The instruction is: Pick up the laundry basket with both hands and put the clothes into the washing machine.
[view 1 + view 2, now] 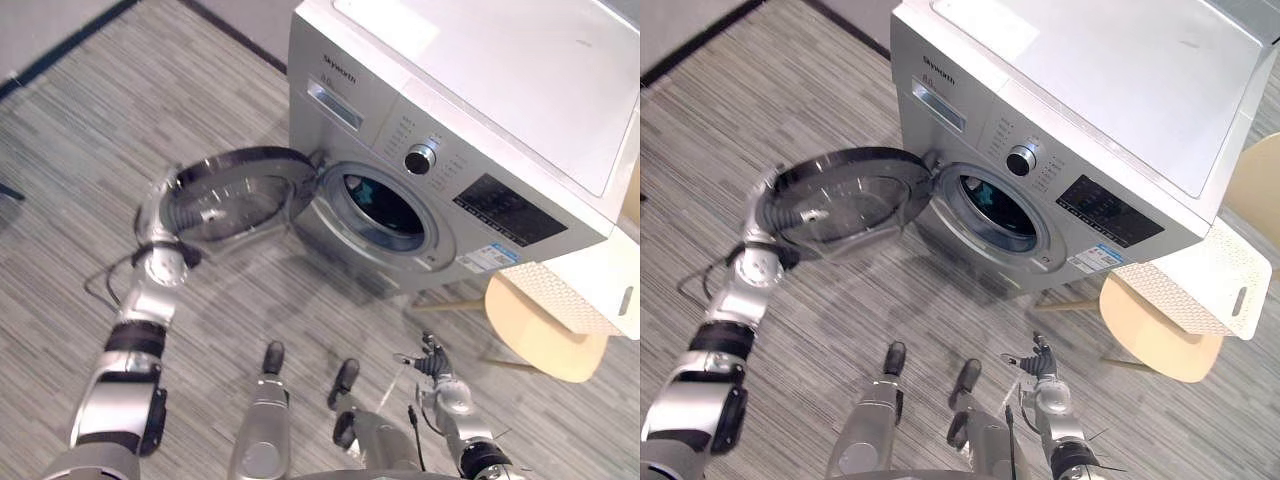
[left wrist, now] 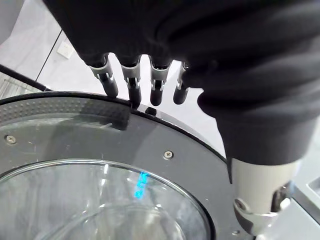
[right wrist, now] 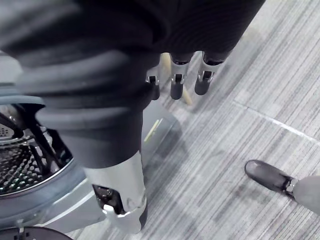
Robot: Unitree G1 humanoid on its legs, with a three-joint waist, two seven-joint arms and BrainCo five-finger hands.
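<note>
The silver washing machine (image 1: 480,110) stands ahead with its round glass door (image 1: 235,195) swung wide to the left. Teal cloth (image 1: 365,190) shows inside the dark drum opening (image 1: 390,212). My left hand (image 1: 152,215) is at the door's outer edge, and its straight fingers (image 2: 131,85) rest on the dark door rim (image 2: 150,145). Low and to the right, my right hand (image 1: 437,372) hangs above the floor with relaxed fingers (image 3: 177,85), holding nothing. The white perforated laundry basket (image 1: 570,290) sits right of the machine on a pale wooden chair (image 1: 540,340).
Grey striped carpet (image 1: 120,110) covers the floor, with open room to the left and in front of the machine. The open door juts out over the floor at about the height of my left hand. The chair and basket stand close against the machine's right front corner.
</note>
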